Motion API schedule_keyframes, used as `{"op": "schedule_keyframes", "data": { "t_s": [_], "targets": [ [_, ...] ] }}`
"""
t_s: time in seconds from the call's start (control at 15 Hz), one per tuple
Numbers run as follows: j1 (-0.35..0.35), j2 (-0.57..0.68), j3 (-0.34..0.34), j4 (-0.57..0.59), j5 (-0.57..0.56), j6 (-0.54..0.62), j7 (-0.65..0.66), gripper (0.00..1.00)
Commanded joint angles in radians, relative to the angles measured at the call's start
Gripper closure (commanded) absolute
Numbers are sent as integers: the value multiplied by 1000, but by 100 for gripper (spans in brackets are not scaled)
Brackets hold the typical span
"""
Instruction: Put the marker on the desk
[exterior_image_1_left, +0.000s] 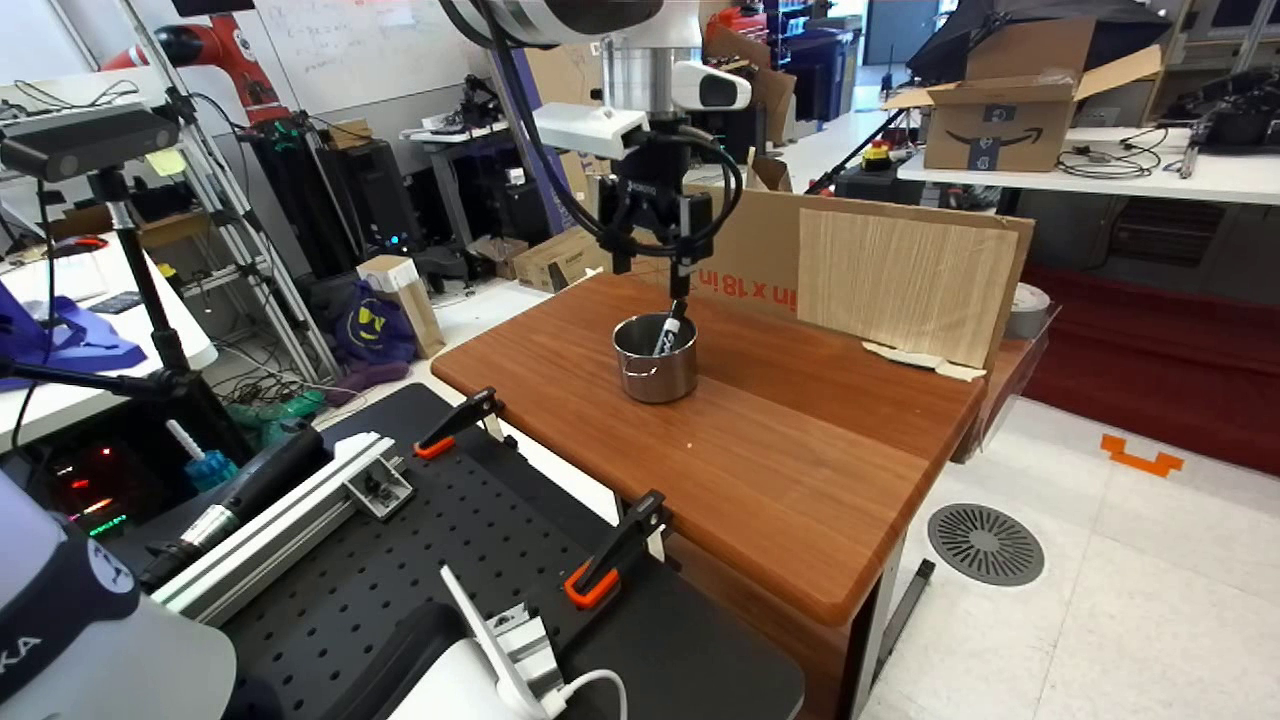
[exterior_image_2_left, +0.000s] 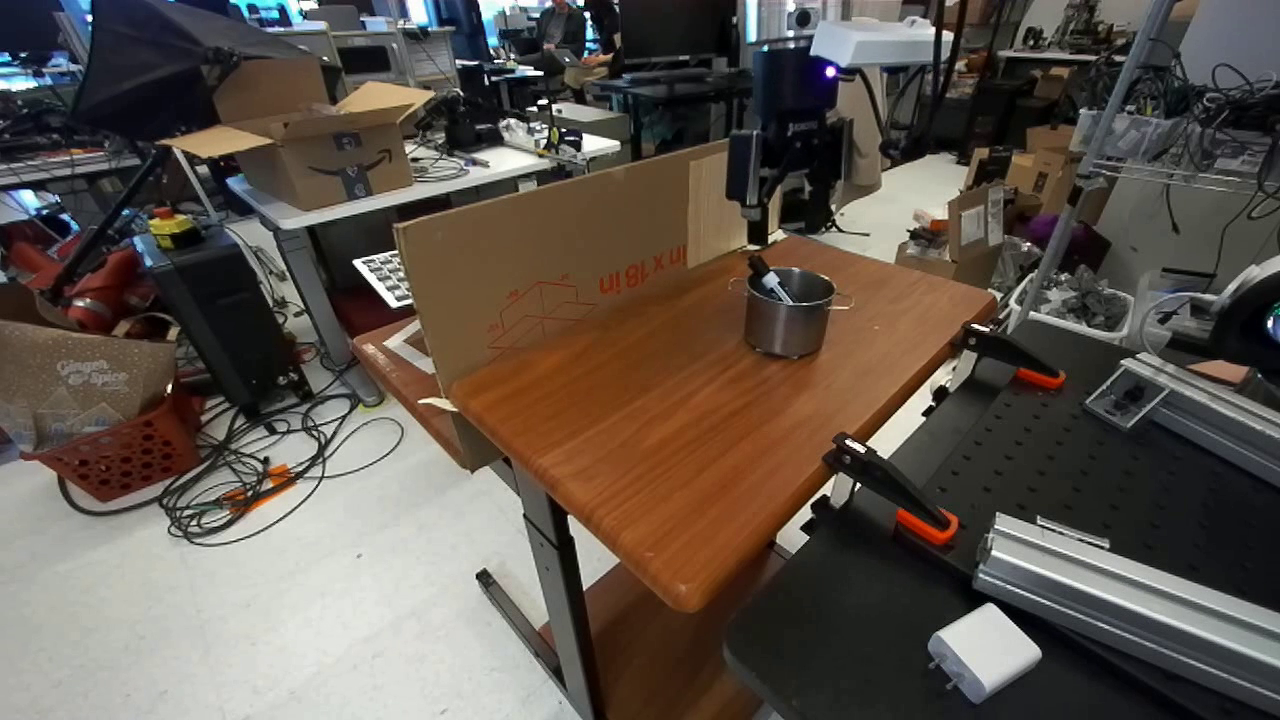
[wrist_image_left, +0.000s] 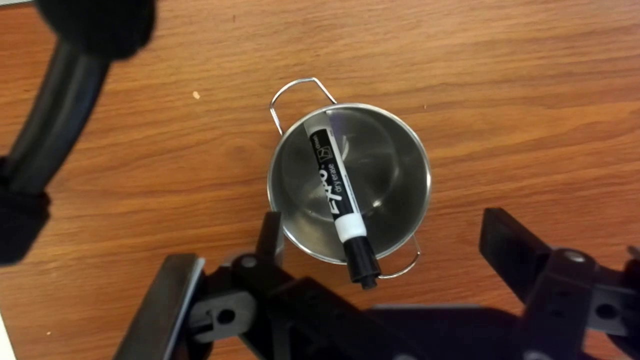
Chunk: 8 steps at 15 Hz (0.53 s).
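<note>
The marker (exterior_image_1_left: 667, 336) is black and white with a black cap. It leans inside the round grey metal cup (exterior_image_1_left: 655, 380), cap end up and sticking out past the rim. It also shows in an exterior view (exterior_image_2_left: 774, 284) and in the wrist view (wrist_image_left: 336, 192). The cup (exterior_image_2_left: 785, 332) stands upright on the reddish-brown wooden desk (exterior_image_1_left: 790, 490), which fills the background of the wrist view (wrist_image_left: 125, 165). My gripper (exterior_image_1_left: 651, 277) is above the cup, pointing down. In the wrist view the gripper (wrist_image_left: 381, 217) is open, with fingers wide apart and nothing between them; the marker's cap lies below.
A cardboard sheet (exterior_image_2_left: 560, 260) stands along one long edge of the desk. A black perforated bench (exterior_image_1_left: 480, 540) with clamps (exterior_image_1_left: 620, 550) adjoins the opposite edge. The cup has thin wire handles (wrist_image_left: 300, 82) on two sides. A white charger (exterior_image_2_left: 985, 650) lies on the bench.
</note>
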Motion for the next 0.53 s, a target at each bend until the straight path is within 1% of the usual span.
{"op": "schedule_keyframes", "data": {
  "t_s": [0.0,0.47],
  "targets": [
    [-4,46,-9,40,-27,2,-24,0],
    [-8,118,-14,103,-39,-11,-47,0]
  ]
}}
